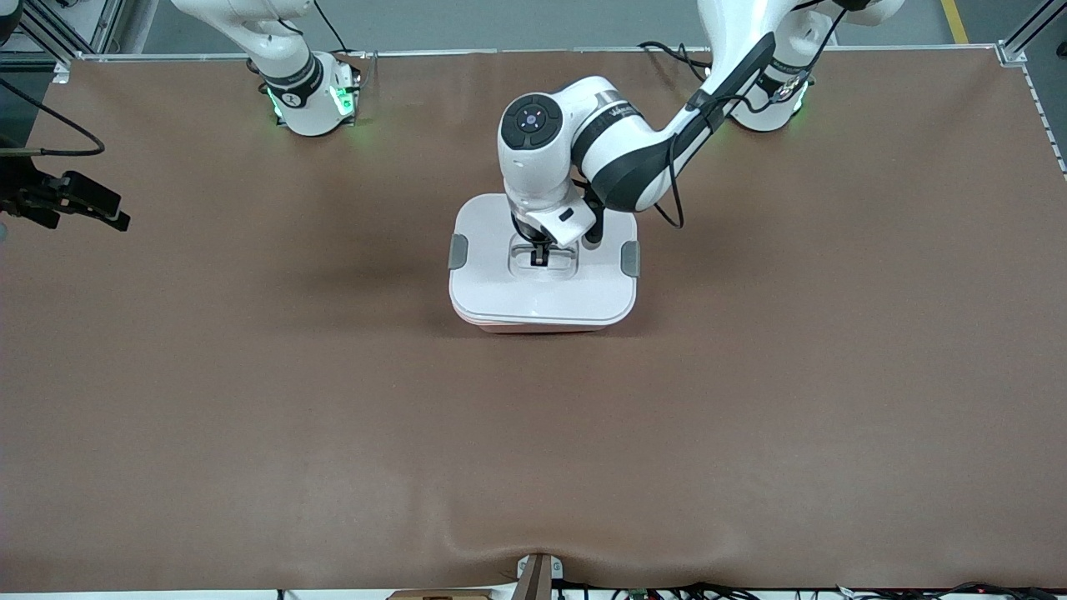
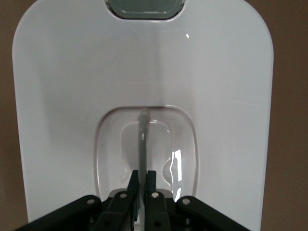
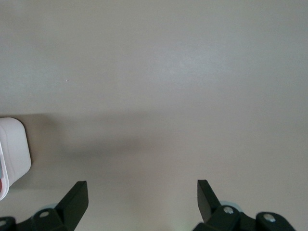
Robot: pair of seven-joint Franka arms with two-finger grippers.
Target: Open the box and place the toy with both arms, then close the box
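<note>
The box (image 1: 542, 292) stands in the middle of the table with its white lid on the pinkish-red base (image 1: 533, 327). A grey latch (image 1: 458, 252) shows on each side. My left gripper (image 1: 539, 257) is down in the lid's recess, shut on the grey handle (image 2: 143, 139), as the left wrist view (image 2: 142, 174) shows. My right gripper (image 1: 100, 204) waits open and empty over bare table at the right arm's end; its wrist view (image 3: 142, 185) shows only a corner of the box (image 3: 12, 149). The toy is out of view.
The brown table mat (image 1: 533, 467) lies around the box, with a slight bulge at the edge nearest the front camera. The arm bases (image 1: 313, 96) stand along the table edge farthest from that camera.
</note>
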